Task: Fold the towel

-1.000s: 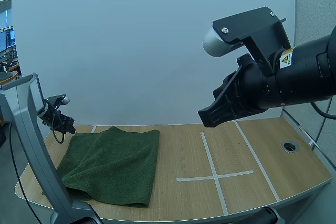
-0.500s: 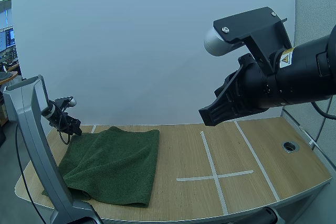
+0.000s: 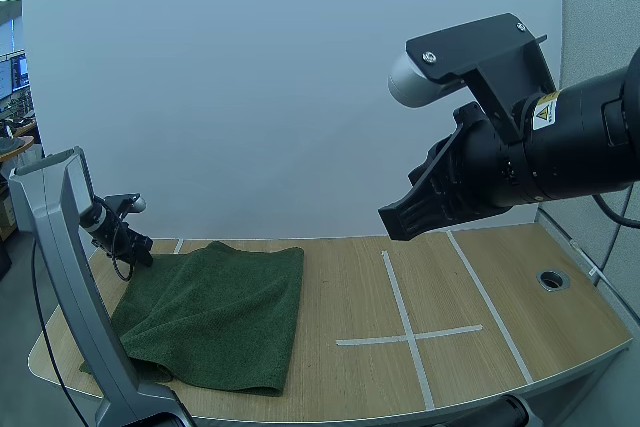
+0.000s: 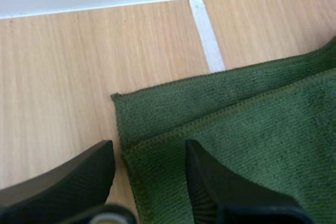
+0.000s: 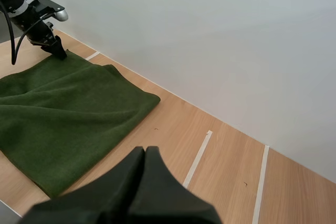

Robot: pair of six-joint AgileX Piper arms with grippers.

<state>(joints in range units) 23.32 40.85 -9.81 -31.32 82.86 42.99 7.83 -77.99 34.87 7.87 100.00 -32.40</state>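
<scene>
A dark green towel [image 3: 215, 312] lies flat on the left part of a wooden table [image 3: 340, 287]. The left gripper [image 4: 149, 153] is low at the towel's far left corner with its fingers spread apart. One finger is over bare wood and the other over the cloth, with the layered edge between them. The left arm reaches forward and tips down. The right gripper [image 3: 392, 222], its fingers pressed together into one wedge, hangs high above white tape lines [image 3: 405, 312], well apart from the towel.

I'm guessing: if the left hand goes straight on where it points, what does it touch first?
Probably the corner of the folded dark green cloth towel, lying between the open fingers of the left hand.
</scene>
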